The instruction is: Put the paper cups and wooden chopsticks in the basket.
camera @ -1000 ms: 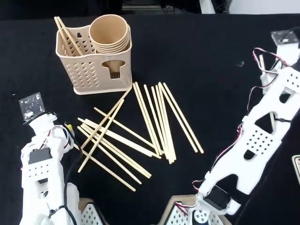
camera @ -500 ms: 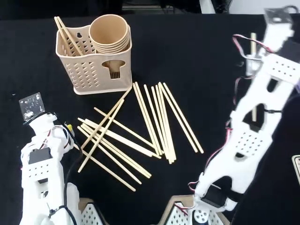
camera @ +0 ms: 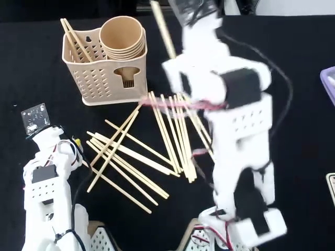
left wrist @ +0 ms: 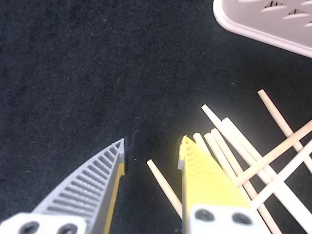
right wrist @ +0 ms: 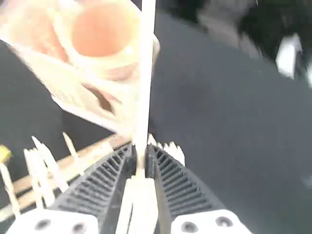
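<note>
The beige slotted basket [camera: 104,73] stands at the back left, with a stack of paper cups [camera: 123,35] and two chopsticks [camera: 76,39] inside. Several loose wooden chopsticks [camera: 136,151] lie fanned on the black table in front of it. My right gripper [right wrist: 139,155] is shut on one chopstick [right wrist: 145,73], held above the pile just right of the basket [right wrist: 58,92]; the stick [camera: 163,29] points past the cups [right wrist: 100,31]. My left gripper [left wrist: 151,156] hangs open low over the table at the pile's left end, beside chopstick tips [left wrist: 219,131].
The basket's corner [left wrist: 263,24] lies ahead of the left gripper. A purple object [camera: 328,83] sits at the table's right edge. The arm bases [camera: 209,240] stand at the front edge. Black cloth lies bare at the back right.
The right arm has swung from the table's right side leftward to the middle, carrying its chopstick toward the basket. The left arm has kept still.
</note>
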